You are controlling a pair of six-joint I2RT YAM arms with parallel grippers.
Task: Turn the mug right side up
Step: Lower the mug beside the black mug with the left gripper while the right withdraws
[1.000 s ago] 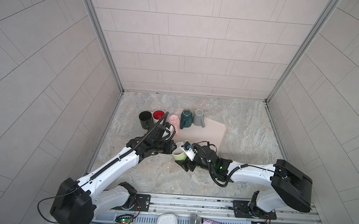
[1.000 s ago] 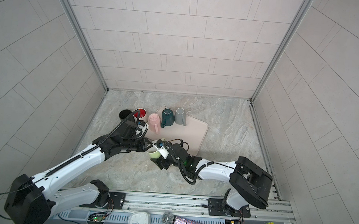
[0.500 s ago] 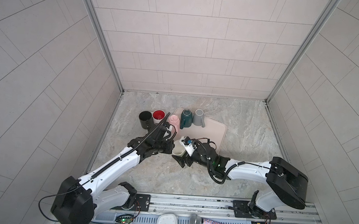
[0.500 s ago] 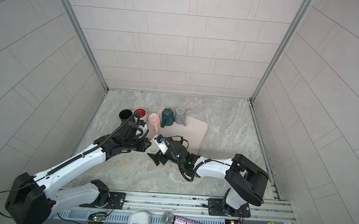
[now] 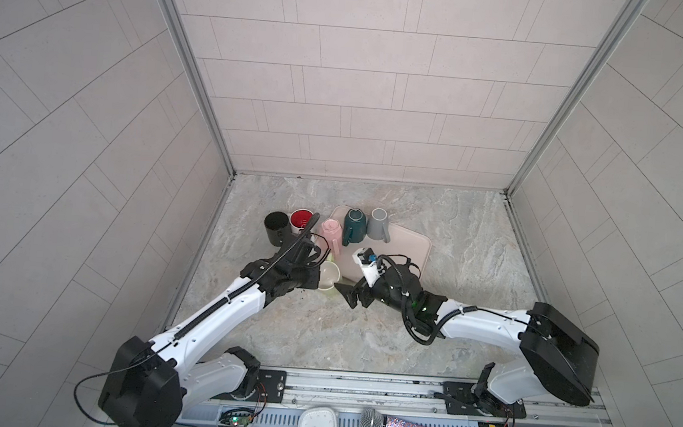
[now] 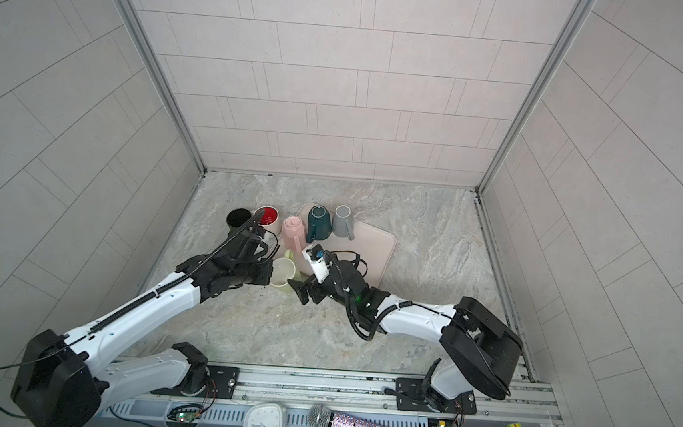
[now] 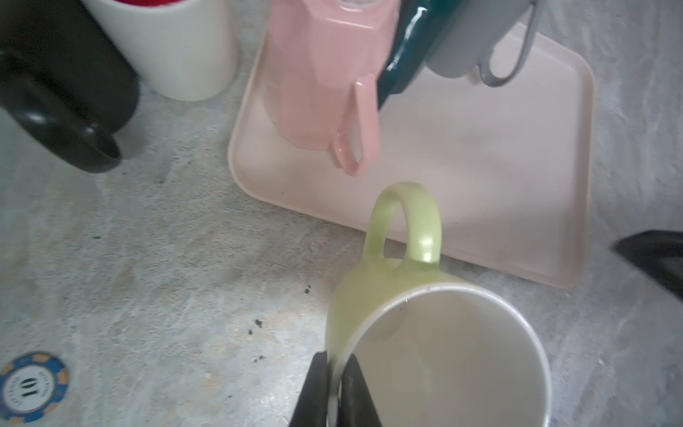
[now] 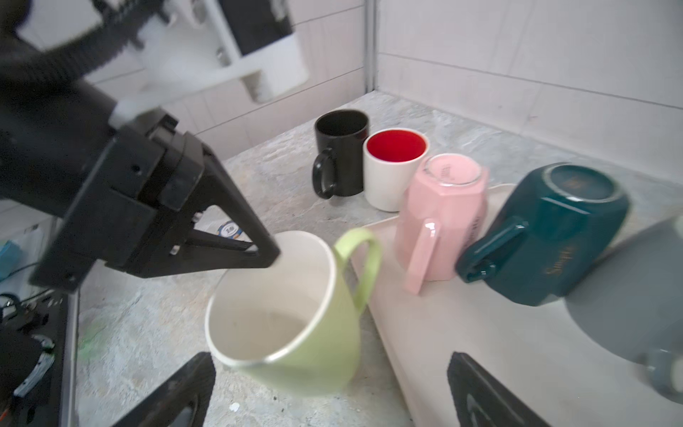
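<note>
Just off the near left corner of the pink tray (image 5: 408, 245), the green mug (image 5: 328, 279) is sitting mouth-up over the bare counter (image 5: 321, 338), leaning a little, with its handle pointing toward the tray; whether its base is resting flat I cannot tell. The left claw (image 7: 334, 366) is clenching the mug's wall at the rim, one finger inside and one outside. That pinch is probably leaving the body free, so the arm can set the mug down upright with nothing trapped underneath. The right claw (image 8: 329, 369) is hanging released, jaws spread wide with the mug just ahead of them and untouched, which I am reading as standing clear so that only one arm is bearing the load. On the tray, the pink mug (image 5: 330, 232), the teal mug (image 5: 354, 228) and the grey mug (image 5: 378, 226) are standing bottom-up, seemingly awaiting their turn. The black mug (image 5: 277, 228) and the red-lined mug (image 5: 301, 221) are standing upright together on the counter beyond the tray's left edge, likely marking where turned mugs are being gathered. Turning is looking done; a clean release is what is remaining.
</note>
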